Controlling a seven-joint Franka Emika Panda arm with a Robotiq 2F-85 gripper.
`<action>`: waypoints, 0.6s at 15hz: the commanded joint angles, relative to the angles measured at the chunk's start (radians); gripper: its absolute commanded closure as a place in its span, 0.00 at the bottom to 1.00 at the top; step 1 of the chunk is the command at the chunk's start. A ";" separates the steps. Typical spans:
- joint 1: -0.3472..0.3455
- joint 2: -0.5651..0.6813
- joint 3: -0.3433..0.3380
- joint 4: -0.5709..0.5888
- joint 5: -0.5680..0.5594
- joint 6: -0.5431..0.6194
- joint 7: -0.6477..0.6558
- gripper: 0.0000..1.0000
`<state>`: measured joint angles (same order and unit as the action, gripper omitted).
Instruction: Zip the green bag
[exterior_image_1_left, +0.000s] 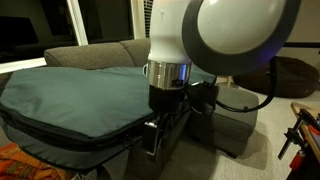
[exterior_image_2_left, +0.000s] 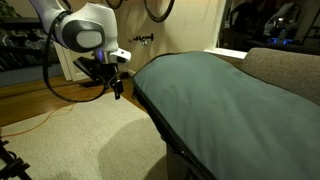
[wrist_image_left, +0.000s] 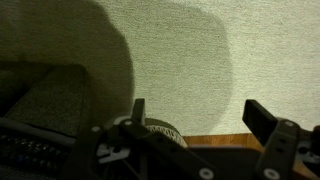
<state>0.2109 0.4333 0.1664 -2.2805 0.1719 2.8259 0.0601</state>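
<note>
The green bag (exterior_image_1_left: 70, 95) is a very large flat teal-green padded bag lying across the sofa, with a dark zipper band (exterior_image_1_left: 60, 133) along its edge. It shows in both exterior views (exterior_image_2_left: 220, 100). My gripper (exterior_image_2_left: 115, 85) hangs just off the bag's rounded end, close to the edge, above the carpet. In an exterior view the gripper (exterior_image_1_left: 160, 125) sits against the bag's front edge. In the wrist view my gripper (wrist_image_left: 200, 115) has its fingers wide apart with only carpet between them. A dark fabric corner (wrist_image_left: 45, 105) lies at the left of that view.
The grey sofa (exterior_image_2_left: 285, 70) carries the bag and also shows behind it (exterior_image_1_left: 100, 52). A brown beanbag (exterior_image_1_left: 295, 75) sits at the back. Pale carpet (exterior_image_2_left: 80, 140) covers the floor beside the bag. An orange cable (exterior_image_2_left: 30, 125) crosses it near the wood floor (exterior_image_2_left: 20, 95).
</note>
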 joint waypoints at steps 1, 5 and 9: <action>-0.003 0.016 0.001 -0.013 -0.019 0.077 0.020 0.00; -0.014 0.076 0.009 0.025 -0.014 0.099 0.013 0.00; -0.003 0.136 0.001 0.078 -0.019 0.094 0.024 0.00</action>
<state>0.2080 0.5291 0.1657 -2.2374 0.1705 2.8986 0.0601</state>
